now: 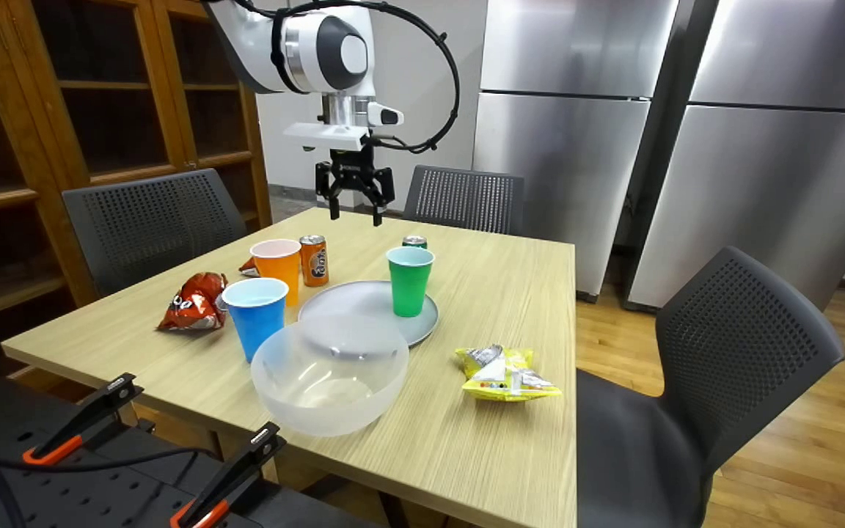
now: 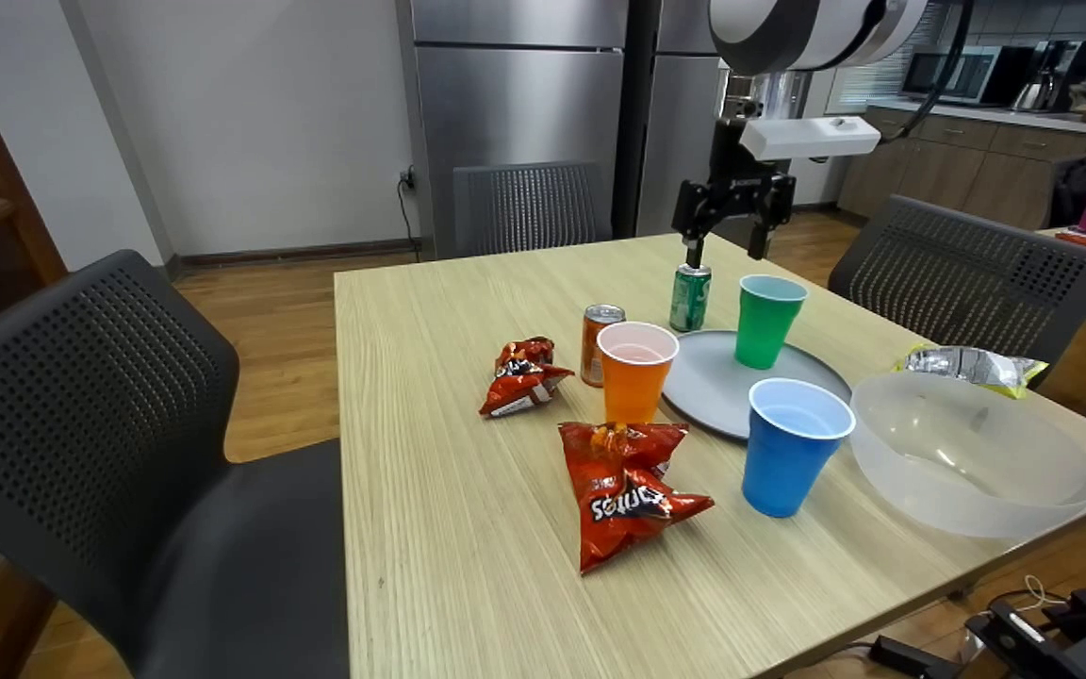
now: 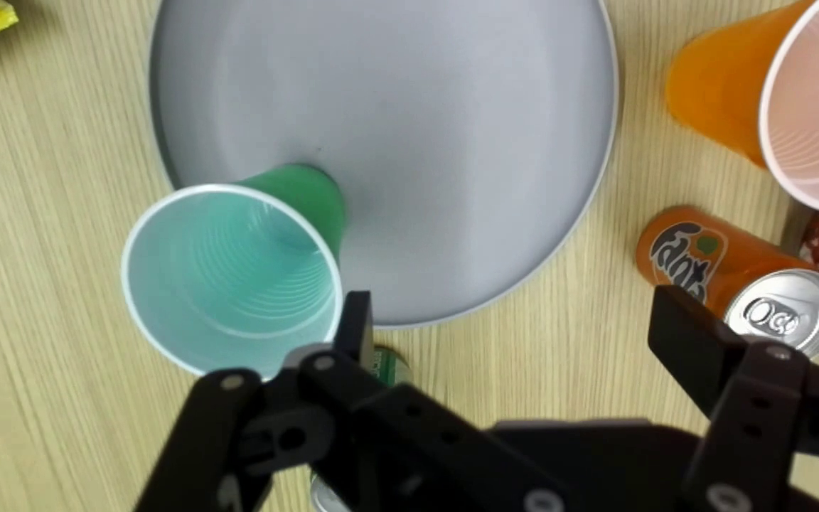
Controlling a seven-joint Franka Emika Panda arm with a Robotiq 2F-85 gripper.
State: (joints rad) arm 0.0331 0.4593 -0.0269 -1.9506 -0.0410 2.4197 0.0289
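Note:
My gripper (image 1: 356, 215) (image 2: 726, 252) (image 3: 512, 331) hangs above the table, its jaws wide apart with nothing between them. A green cup (image 1: 411, 288) (image 2: 765, 325) (image 3: 232, 277) stands upright on a grey plate (image 1: 342, 295) (image 2: 708, 372) (image 3: 409, 128). The wrist view shows a green can (image 3: 385, 365) mostly hidden behind one finger; an exterior view shows that can (image 2: 690, 300) upright behind the plate. An orange Fanta can (image 1: 314, 262) (image 2: 594, 351) (image 3: 694, 252) stands beside an orange cup (image 1: 279, 268) (image 2: 635, 382) (image 3: 722, 85).
A blue cup (image 1: 255, 315) (image 2: 788, 453) and a translucent bowl (image 1: 331, 389) (image 2: 977, 462) stand near the plate. Red chip bags (image 1: 196, 302) (image 2: 628, 495) and a yellow bag (image 1: 507, 374) lie on the table. Dark chairs (image 1: 745, 352) (image 2: 109, 424) surround it; black clamps (image 1: 228, 477) stand near its edge.

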